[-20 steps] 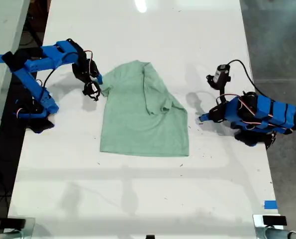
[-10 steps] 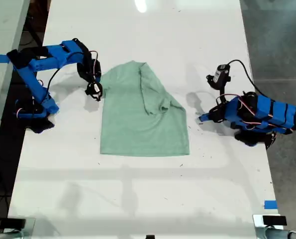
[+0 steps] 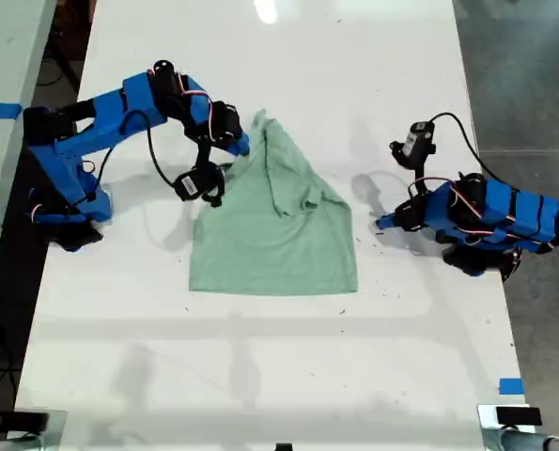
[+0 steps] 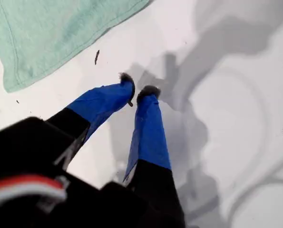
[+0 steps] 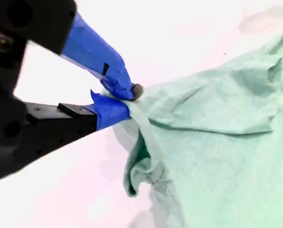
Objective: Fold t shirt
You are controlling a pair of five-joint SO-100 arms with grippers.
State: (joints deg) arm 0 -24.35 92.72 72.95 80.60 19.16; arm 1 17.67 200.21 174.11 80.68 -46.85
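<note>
Exterior view, my second gripper [image 3: 244, 144] pinching t shirt [image 3: 279, 235] edge

T shirt [image 3: 274, 225]: soft matt mint cloth, wrinkled, stitched hem. Table [image 3: 260, 376]: smooth glossy white, light glare. My first gripper [image 4: 136, 94] and my second gripper [image 5: 124, 99]: blue tape-like wrap over black plastic.
</note>
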